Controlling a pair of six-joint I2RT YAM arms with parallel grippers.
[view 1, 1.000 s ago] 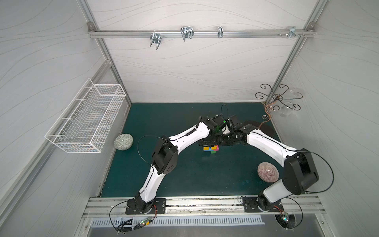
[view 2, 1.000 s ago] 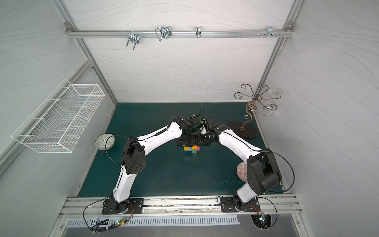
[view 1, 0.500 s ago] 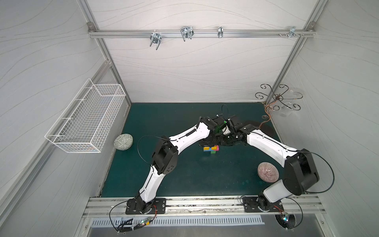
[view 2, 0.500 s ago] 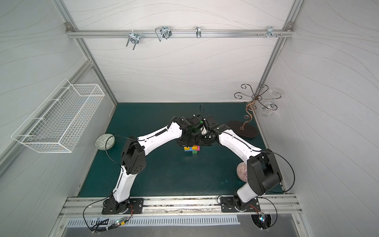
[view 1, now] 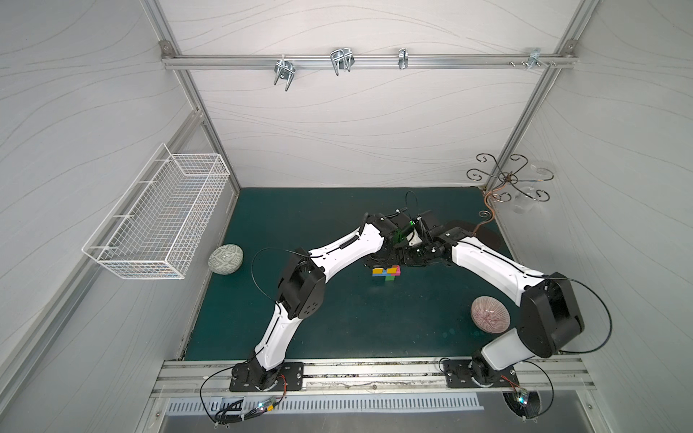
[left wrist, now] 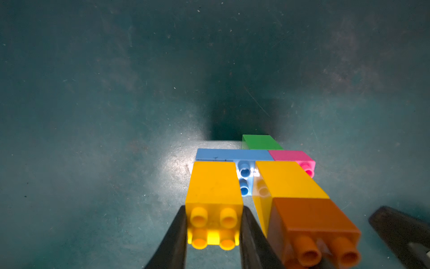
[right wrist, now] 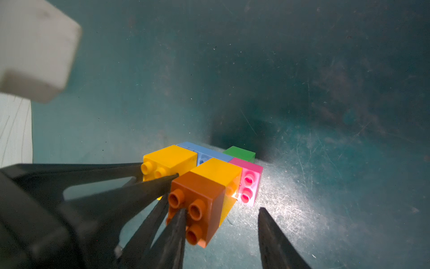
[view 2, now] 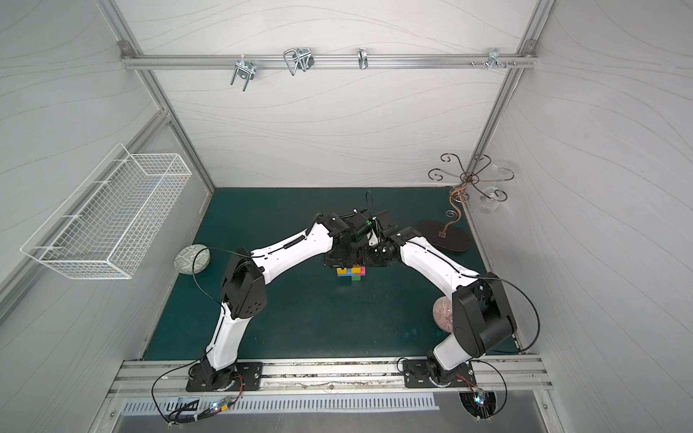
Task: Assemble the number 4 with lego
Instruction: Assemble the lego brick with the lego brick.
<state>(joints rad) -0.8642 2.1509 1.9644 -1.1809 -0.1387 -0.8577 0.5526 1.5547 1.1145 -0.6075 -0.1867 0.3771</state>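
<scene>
As left tool (left wrist: pixel 214 209) pinches, glossy studded yellow cube (left wrist: pixel 213 184)

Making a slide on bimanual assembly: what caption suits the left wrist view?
The left gripper clamps a yellow brick of the multicolour lego number 4 standing on the green mat.

Orange brick (left wrist: pixel 311 230) runs off the left wrist frame's edge. Pink bowl (view 2: pixel 441 313) half hidden behind right arm (view 2: pixel 482 318) in a top view.
</scene>
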